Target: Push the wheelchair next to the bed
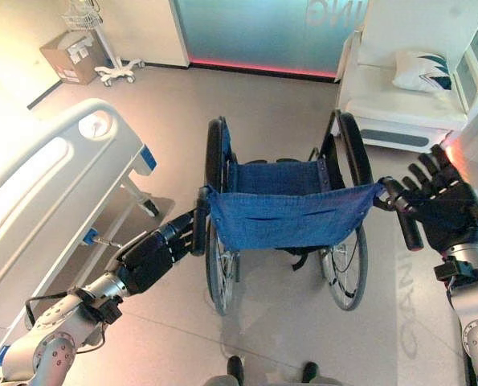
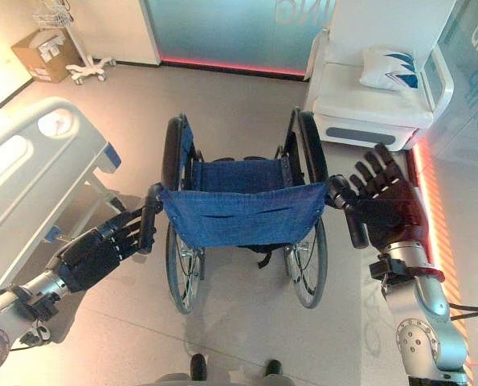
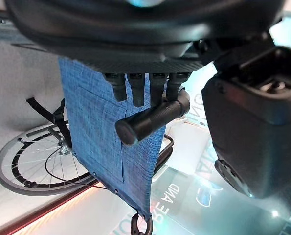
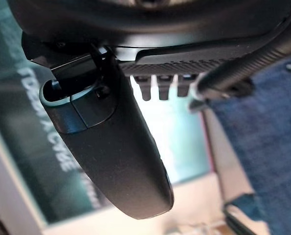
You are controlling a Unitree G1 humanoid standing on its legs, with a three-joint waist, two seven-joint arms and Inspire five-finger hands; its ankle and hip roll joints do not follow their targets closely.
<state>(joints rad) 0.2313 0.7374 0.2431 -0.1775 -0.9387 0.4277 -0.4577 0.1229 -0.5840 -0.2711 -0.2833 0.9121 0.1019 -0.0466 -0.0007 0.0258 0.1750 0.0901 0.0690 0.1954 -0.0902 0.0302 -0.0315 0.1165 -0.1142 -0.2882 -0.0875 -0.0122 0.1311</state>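
The wheelchair (image 1: 291, 213), with a blue cloth backrest and black wheels, stands in the middle of the floor facing away from me. My left hand (image 1: 150, 257) reaches to its left push handle (image 1: 198, 229); the straight fingers (image 3: 135, 88) touch the black grip (image 3: 152, 120) and the thumb stands apart. My right hand (image 1: 447, 205) is open with fingers spread, its palm against the right push handle (image 1: 407, 221), which also shows by the fingers (image 4: 243, 71). The bed (image 1: 38, 209), white with a rounded end board, lies at the left.
A white armchair (image 1: 407, 104) with a pillow (image 1: 422, 71) stands at the back right, well beyond the wheelchair's right wheel. A cardboard box (image 1: 74, 56) and a wheeled stand (image 1: 118, 74) sit at the back left. Bare floor lies between bed and wheelchair.
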